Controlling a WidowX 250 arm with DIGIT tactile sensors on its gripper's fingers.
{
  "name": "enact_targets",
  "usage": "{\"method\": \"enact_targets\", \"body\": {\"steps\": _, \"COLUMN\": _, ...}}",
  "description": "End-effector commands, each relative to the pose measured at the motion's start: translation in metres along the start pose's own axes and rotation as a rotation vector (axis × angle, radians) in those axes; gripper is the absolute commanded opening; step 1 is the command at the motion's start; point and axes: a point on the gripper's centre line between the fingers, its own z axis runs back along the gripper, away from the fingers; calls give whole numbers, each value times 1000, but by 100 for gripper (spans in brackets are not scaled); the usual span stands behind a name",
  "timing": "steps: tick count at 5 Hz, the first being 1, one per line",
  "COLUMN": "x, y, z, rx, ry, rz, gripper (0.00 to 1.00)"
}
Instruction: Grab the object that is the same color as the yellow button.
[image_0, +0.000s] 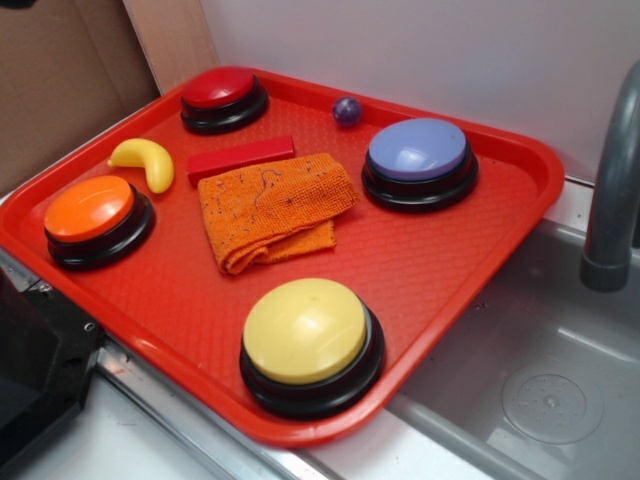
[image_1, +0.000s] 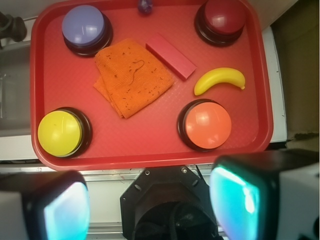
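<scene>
While the gripper (image_1: 150, 210) hangs jaws spread above the tray (image_1: 150, 150), banana toy (image_1: 220, 80) lying flat, long axis crosswise, ends curving toward orange button (image_1: 206, 124).

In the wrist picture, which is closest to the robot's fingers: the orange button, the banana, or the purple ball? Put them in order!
From the gripper at the bottom edge of the wrist view:
1. Orange button, near edge of the tray, right of centre.
2. Banana, just beyond the orange button.
3. Purple ball, at the tray's far rim.

A red tray (image_0: 480, 240) holds an orange button (image_0: 90, 208), a red button (image_0: 218, 89), a purple button (image_0: 417, 149), a folded orange cloth (image_0: 270, 205), a red block (image_0: 240, 157) and a small purple ball (image_0: 347, 110).
</scene>
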Motion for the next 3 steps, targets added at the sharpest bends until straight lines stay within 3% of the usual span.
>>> {"method": "enact_targets", "body": {"steps": 1, "x": 0, "y": 0, "z": 0, "rx": 0, "ry": 0, "rz": 0, "gripper": 100}}
{"method": "enact_targets", "body": {"steps": 3, "x": 20, "y": 31, "z": -45, "rx": 15, "ry": -78, "rz": 317, "gripper": 100}}
